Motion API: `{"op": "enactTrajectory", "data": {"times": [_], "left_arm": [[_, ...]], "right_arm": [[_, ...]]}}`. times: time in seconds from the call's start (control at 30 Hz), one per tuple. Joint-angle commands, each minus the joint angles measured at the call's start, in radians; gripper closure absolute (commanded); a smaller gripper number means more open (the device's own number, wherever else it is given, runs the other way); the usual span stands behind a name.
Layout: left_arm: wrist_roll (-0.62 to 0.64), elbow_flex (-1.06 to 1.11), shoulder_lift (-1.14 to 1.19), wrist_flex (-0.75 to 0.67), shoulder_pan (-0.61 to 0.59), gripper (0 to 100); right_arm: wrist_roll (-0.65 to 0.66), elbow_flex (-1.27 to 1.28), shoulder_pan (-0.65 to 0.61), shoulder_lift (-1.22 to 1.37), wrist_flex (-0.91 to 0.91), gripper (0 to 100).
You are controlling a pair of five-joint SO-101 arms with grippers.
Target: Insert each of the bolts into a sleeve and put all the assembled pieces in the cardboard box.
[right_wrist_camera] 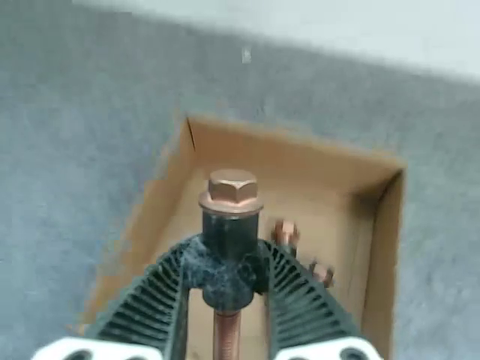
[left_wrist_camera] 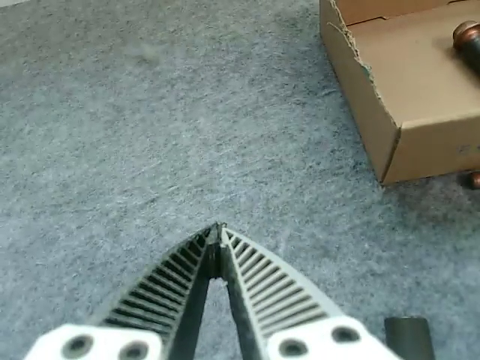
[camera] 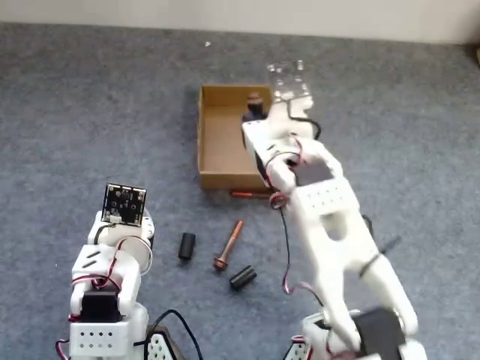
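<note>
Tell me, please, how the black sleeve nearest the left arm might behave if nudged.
The black sleeve is a short cylinder that appears to lie on its side, so it would probably roll. The grey carpet looks napped, likely damping that roll. It appears rigid, unlikely to deform.

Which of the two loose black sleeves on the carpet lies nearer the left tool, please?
The sleeve on the left side of the bare bolt, close beside the left tool; the other sleeve lies beyond that bolt.

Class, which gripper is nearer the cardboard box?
Right. The right gripper is above the cardboard box, shut on a sleeved bolt; the left gripper is shut, over carpet.
</note>
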Motion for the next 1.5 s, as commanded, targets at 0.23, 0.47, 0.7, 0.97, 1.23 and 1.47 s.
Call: {"op": "enactTrajectory", "data": {"times": [0.23,0.47,0.7,0.97,1.23,1.47], "left_arm": [[-0.015,0.008,-0.005,-0.029,-0.010,98],[-0.015,0.005,-0.005,-0.029,-0.016,99],[-0.011,-0.012,-0.007,-0.046,-0.183,98],[-0.011,-0.021,-0.007,-0.052,-0.265,98],[-0.011,-0.028,-0.007,-0.051,-0.265,98],[-0.011,-0.028,-0.007,-0.051,-0.265,98]], "right_arm": [[-0.014,-0.180,0.047,0.222,0.031,87.8],[-0.014,-0.283,0.042,0.150,0.315,83.2],[-0.028,-0.274,-0.058,0.013,0.573,83.3],[-0.325,-0.232,-0.337,0.002,0.737,83.3],[-0.523,-0.170,-0.564,0.021,0.650,83.2],[-0.578,-0.136,-0.639,0.229,0.572,83.2]]}}
